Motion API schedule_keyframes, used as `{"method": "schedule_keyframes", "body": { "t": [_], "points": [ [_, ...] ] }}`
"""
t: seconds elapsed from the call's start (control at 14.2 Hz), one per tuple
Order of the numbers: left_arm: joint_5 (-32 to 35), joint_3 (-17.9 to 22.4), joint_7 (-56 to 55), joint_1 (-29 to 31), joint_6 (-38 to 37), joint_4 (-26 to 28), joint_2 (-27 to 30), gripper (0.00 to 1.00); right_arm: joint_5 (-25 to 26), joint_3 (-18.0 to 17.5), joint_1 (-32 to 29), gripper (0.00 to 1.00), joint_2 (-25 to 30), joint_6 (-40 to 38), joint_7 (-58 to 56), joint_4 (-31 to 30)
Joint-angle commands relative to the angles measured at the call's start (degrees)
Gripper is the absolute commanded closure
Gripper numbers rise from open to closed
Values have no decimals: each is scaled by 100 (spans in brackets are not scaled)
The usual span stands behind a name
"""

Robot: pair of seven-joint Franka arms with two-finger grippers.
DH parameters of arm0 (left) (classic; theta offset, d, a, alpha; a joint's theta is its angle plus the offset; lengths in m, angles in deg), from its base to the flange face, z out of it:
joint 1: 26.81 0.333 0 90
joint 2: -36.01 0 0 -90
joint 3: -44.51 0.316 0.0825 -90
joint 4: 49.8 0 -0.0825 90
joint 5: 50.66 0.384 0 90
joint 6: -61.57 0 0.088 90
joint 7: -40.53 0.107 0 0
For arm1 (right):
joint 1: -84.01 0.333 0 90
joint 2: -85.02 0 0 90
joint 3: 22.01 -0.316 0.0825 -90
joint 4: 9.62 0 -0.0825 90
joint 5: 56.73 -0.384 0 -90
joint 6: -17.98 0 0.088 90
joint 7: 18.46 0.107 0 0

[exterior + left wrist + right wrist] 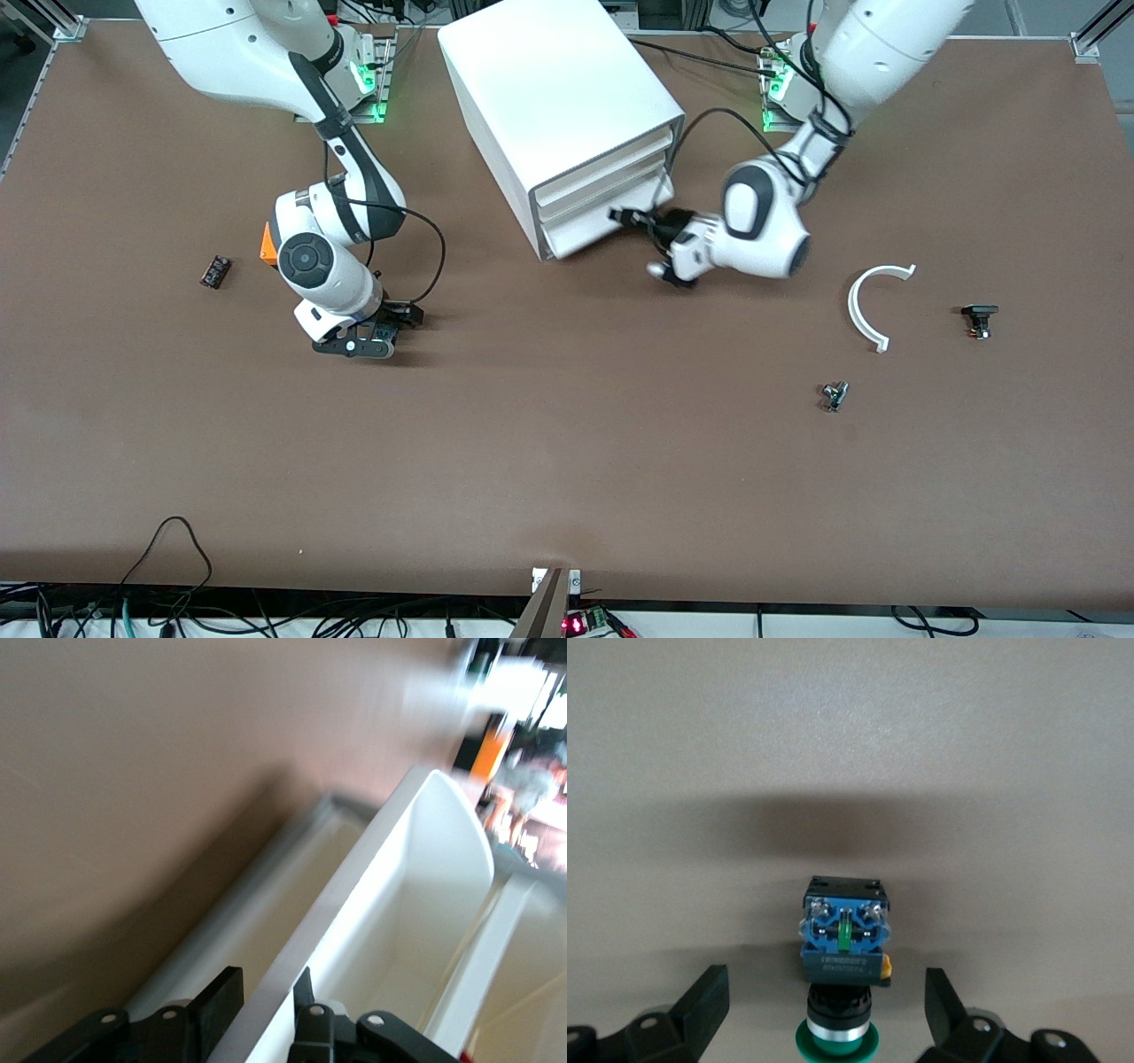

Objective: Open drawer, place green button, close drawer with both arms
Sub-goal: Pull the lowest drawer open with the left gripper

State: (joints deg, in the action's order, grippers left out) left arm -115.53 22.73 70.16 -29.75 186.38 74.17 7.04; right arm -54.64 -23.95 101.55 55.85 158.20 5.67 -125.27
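Observation:
The white cabinet point(549, 97) stands toward the arms' bases, with its three drawers facing the left arm's end. My left gripper point(622, 216) is at the lowest drawer point(592, 234). In the left wrist view this gripper point(263, 1001) is closing on the drawer's white front wall point(354, 895), with one finger on each side of it. My right gripper point(394, 326) is low over the table toward the right arm's end. It stands open point(828, 1010) around the green-capped button point(843, 943), which lies on its side between the fingers point(709, 1001) without touching them.
An orange box point(267, 244) shows partly beside the right arm, with a small dark part point(215, 271) farther toward that end. Toward the left arm's end lie a white curved piece point(873, 303), a black-capped button point(979, 319) and a small metal part point(834, 395).

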Motion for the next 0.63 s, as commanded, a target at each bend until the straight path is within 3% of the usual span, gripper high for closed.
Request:
{"method": "schedule_keyframes", "body": {
  "t": [0.0,0.07,0.14,0.21,0.35,0.42,0.56],
  "points": [
    [482,244,-53,267,237,-197,102,100,99,27,30,14,-9,242,39,-185],
    [536,270,-132,311,229,-242,129,85,99,27,30,18,-10,321,31,-229],
    [528,271,-132,381,237,-242,233,7,99,27,30,20,-10,339,39,-256],
    [528,271,-141,434,237,-242,330,0,99,27,30,23,-27,331,22,-256],
    [572,288,-115,486,255,-242,637,0,134,27,30,34,-54,339,-13,-230],
    [668,314,-97,635,307,-225,847,0,282,27,30,45,-62,331,-22,-212],
    [1516,498,-106,951,316,-233,1435,0,485,19,30,55,-62,330,-22,-203]
  ]
}}
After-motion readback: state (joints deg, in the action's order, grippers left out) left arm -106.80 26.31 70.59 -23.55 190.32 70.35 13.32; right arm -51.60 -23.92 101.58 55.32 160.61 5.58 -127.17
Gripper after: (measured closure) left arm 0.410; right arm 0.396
